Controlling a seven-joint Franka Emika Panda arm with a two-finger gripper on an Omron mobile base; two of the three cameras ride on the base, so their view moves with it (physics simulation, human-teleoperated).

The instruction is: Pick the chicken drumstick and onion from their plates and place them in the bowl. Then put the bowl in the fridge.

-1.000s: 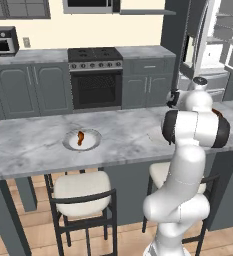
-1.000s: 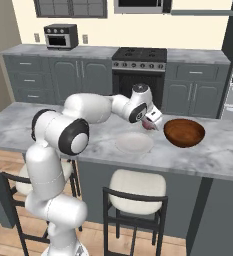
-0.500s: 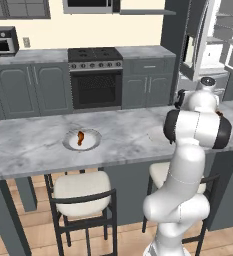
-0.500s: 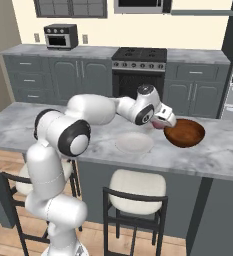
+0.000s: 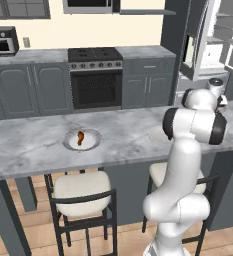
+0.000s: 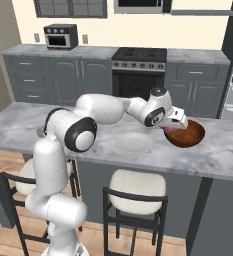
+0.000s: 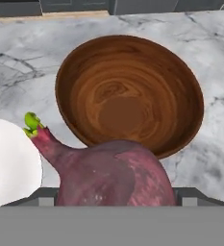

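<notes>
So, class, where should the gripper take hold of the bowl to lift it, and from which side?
Take the bowl by its rim, from above: one finger inside the wall, one outside. It stands upright and open-mouthed, and looks too wide for the jaws to span. The near edge, towards the arm, is probably easiest.

Small orange-brown chicken drumstick point(image 5: 80, 138) sitting on a round grey-rimmed plate point(image 5: 82, 140), left part of the grey marble counter point(image 5: 123, 135). White robot arm point(image 5: 190, 150) rising at right. Two cushioned stools point(image 5: 83, 192) tucked below. Black oven point(image 5: 96, 80) behind, open silver-grey fridge point(image 5: 208, 45) top right.
</notes>
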